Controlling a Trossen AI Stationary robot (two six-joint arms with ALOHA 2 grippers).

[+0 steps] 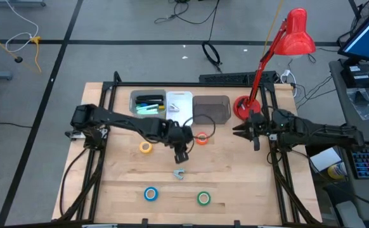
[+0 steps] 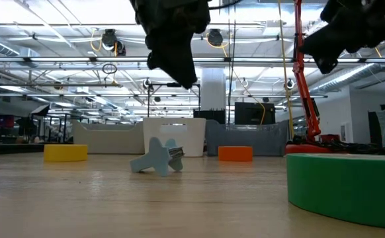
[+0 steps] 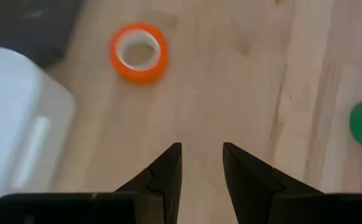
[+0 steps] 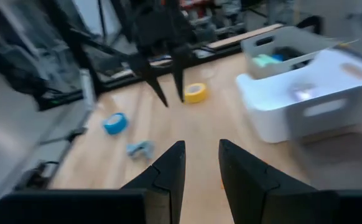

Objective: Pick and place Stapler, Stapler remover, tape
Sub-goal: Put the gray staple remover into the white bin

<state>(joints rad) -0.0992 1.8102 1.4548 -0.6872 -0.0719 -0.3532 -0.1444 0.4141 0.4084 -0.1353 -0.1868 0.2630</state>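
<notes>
Tape rolls lie loose around the left gripper (image 1: 183,154), which hovers over the middle of the wooden table (image 1: 248,183) with its fingers apart and nothing between them. The yellow roll (image 1: 146,147) sits near its left side, and the blue roll (image 1: 150,194) is further off, towards the table's front edge. The stapler remover (image 1: 179,173), a small pale blue-grey piece, lies just in front of the gripper. The orange roll (image 1: 201,138) is just beside it on the right, and the green roll (image 1: 203,199) is out by the front edge. No stapler shows loose on the table. Whether it is in the clear bin (image 1: 134,96) can't be told at this size.

The step in hand looks like an approach to a fresh pick, with either the orange roll or the remover as the likely target. The next move calls for centring the open fingers over one of them, dropping to the board and closing squarely. The white bin (image 1: 179,96) and the grey bin (image 1: 211,100) stand behind the gripper.

The right gripper (image 1: 241,132) waits at the right edge, fingers parted and empty, beside a red lamp (image 1: 295,31).

The table is pale, bare plank. Around it are a grey floor with cables and a desk with a keyboard on the right, and beyond it a hall with ceiling ducts.
</notes>
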